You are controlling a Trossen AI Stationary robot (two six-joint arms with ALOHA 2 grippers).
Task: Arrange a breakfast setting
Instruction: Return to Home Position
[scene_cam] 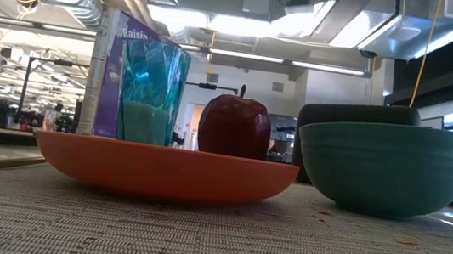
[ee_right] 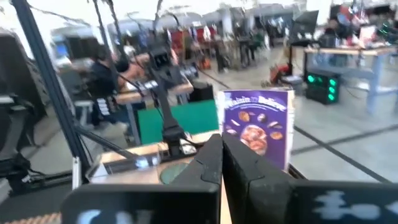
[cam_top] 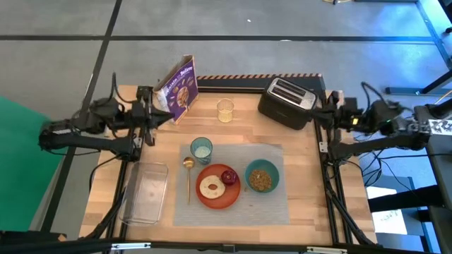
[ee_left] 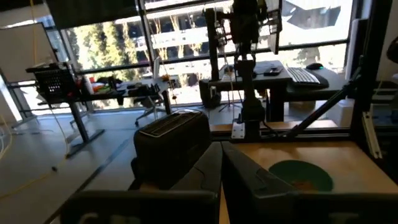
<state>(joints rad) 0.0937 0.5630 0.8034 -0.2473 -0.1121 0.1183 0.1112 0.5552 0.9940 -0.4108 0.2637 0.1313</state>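
Observation:
The grey placemat (cam_top: pixel 272 204) lies at the table's near middle. On it rest the orange plate (cam_top: pixel 219 201) with the bagel (cam_top: pixel 212 187) and the red fruit (cam_top: pixel 229 176), the teal bowl (cam_top: pixel 249 171) holding brown cereal (cam_top: pixel 260 181), the pale blue cup (cam_top: pixel 201 149) and the gold spoon (cam_top: pixel 188 176). The low view shows the plate (scene_cam: pixel 161 171), cup (scene_cam: pixel 152 93), fruit (scene_cam: pixel 235 126) and bowl (scene_cam: pixel 384 166). My left gripper (cam_top: pixel 152 118) is shut and empty at the table's left edge. My right gripper (cam_top: pixel 319 116) is shut and empty at the right edge.
The purple cereal box (cam_top: pixel 178 89) stands at the far left, and the black toaster (cam_top: pixel 286 102) at the far right. A clear glass (cam_top: pixel 225 111) stands between them. A clear plastic container (cam_top: pixel 146 192) lies left of the placemat.

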